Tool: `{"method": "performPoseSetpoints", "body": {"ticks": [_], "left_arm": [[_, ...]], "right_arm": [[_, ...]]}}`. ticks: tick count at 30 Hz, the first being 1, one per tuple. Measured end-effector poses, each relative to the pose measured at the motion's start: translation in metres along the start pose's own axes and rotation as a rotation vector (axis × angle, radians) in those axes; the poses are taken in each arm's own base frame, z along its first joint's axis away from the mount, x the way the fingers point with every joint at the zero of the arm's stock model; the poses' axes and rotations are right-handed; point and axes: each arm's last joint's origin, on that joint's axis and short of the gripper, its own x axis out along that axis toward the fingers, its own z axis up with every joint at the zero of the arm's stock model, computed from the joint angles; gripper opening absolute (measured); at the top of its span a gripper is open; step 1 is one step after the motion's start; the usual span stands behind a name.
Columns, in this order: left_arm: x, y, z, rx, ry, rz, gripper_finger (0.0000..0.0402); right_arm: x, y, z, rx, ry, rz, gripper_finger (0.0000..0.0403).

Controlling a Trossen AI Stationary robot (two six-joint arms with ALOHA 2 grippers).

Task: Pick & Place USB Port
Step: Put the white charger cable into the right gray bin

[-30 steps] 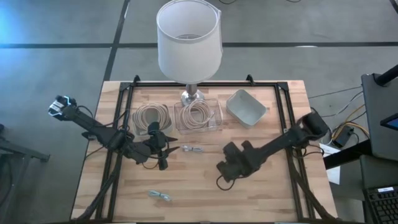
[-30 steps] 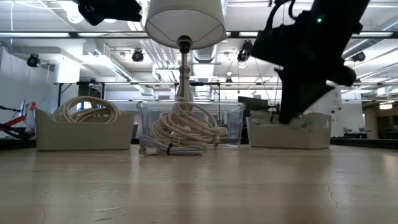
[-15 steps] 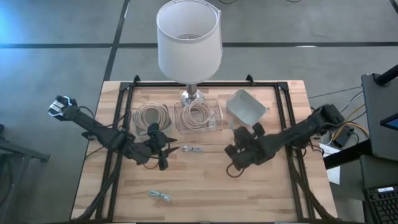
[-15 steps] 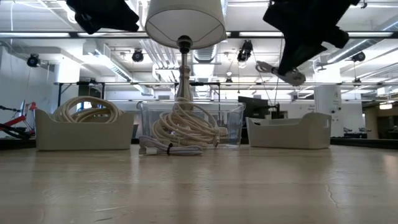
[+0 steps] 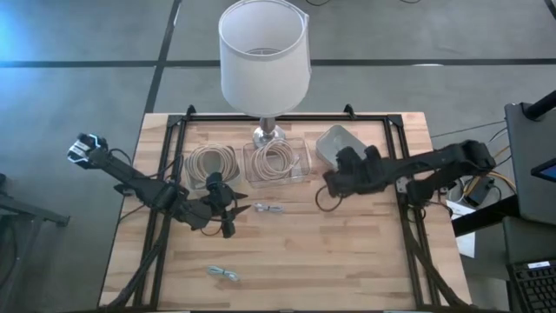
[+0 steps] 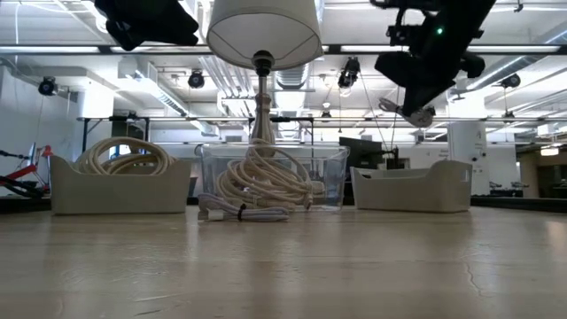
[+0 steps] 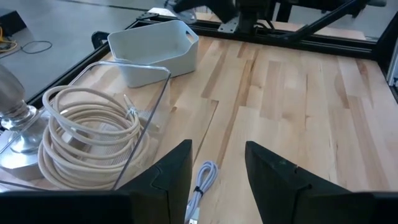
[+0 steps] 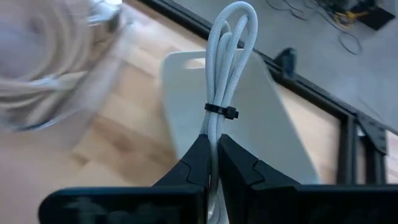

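My right gripper (image 5: pixel 340 176) hovers above the white bin (image 5: pixel 345 139) at the table's far right and is shut on a bundled pale USB cable (image 8: pixel 228 68) bound with a black tie. In the low view the cable (image 6: pixel 406 108) shows below this gripper (image 6: pixel 425 66), high over the bin (image 6: pixel 412 188). My left gripper (image 5: pixel 228 209) is open and waits over the table's middle left. A second bundled cable (image 7: pixel 202 183) lies flat on the wood just ahead of it. A third bundle (image 5: pixel 224 274) lies near the table's near edge. My right gripper pinches the cable bundle between its two fingers (image 8: pixel 198 158), just behind the black tie (image 8: pixel 222 111). The fingers lie along the bundle. Its looped end (image 8: pixel 236 18) sticks out past the fingertips, and a slack loop (image 5: pixel 320 198) hangs behind. The bundle is lifted clear of the table.
A lamp (image 5: pixel 263 56) stands at the far edge. In front of it are a clear bin with a coiled cord (image 5: pixel 278 159) and a bin with another coil (image 5: pixel 211 163) to its left. A black frame (image 5: pixel 400 183) rims the table. Bare wood lies toward the near right.
My right gripper has risen from the table's middle and travelled toward the far edge and the white bin, carrying the cable bundle clear of the wood. It has turned so its fingers point more toward the bin.
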Motion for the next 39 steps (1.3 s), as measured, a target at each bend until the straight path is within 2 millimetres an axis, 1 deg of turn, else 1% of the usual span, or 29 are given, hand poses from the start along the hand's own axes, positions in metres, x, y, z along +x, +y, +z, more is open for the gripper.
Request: {"method": "performPoseSetpoints", "body": {"ticks": [5, 11, 15, 19, 22, 24, 27, 35, 39], "left_arm": [[0.000, 0.000, 0.000, -0.010, 0.000, 0.000, 0.0152], [0.000, 0.000, 0.000, -0.037, 0.000, 0.000, 0.0152], [0.000, 0.000, 0.000, -0.049, -0.002, 0.003, 0.0152], [0.000, 0.001, 0.000, -0.051, -0.012, 0.024, 0.0152], [0.000, 0.001, 0.000, -0.051, -0.014, 0.028, 0.0152], [0.000, 0.001, 0.000, -0.051, -0.014, 0.028, 0.0152], [0.000, 0.001, 0.000, -0.051, -0.014, 0.028, 0.0152], [0.000, 0.001, 0.000, -0.058, -0.014, 0.028, 0.0152], [0.000, 0.001, 0.000, -0.058, -0.015, 0.029, 0.0152]], "right_arm": [[0.018, -0.018, 0.005, 0.018, 0.030, -0.069, 0.0018], [0.049, -0.033, 0.007, 0.002, 0.086, -0.167, 0.0018], [0.068, -0.036, 0.012, 0.003, 0.125, -0.110, 0.0018], [0.087, -0.037, 0.018, 0.020, 0.102, -0.028, 0.0018], [0.099, -0.039, 0.017, 0.017, 0.112, 0.043, 0.0018], [0.105, -0.041, 0.015, 0.030, 0.121, 0.066, 0.0018], [0.112, -0.048, 0.010, 0.048, 0.149, 0.046, 0.0018], [0.124, -0.058, 0.002, 0.080, 0.177, 0.020, 0.0018], [0.132, -0.061, -0.004, 0.113, 0.204, 0.064, 0.0018]]}}
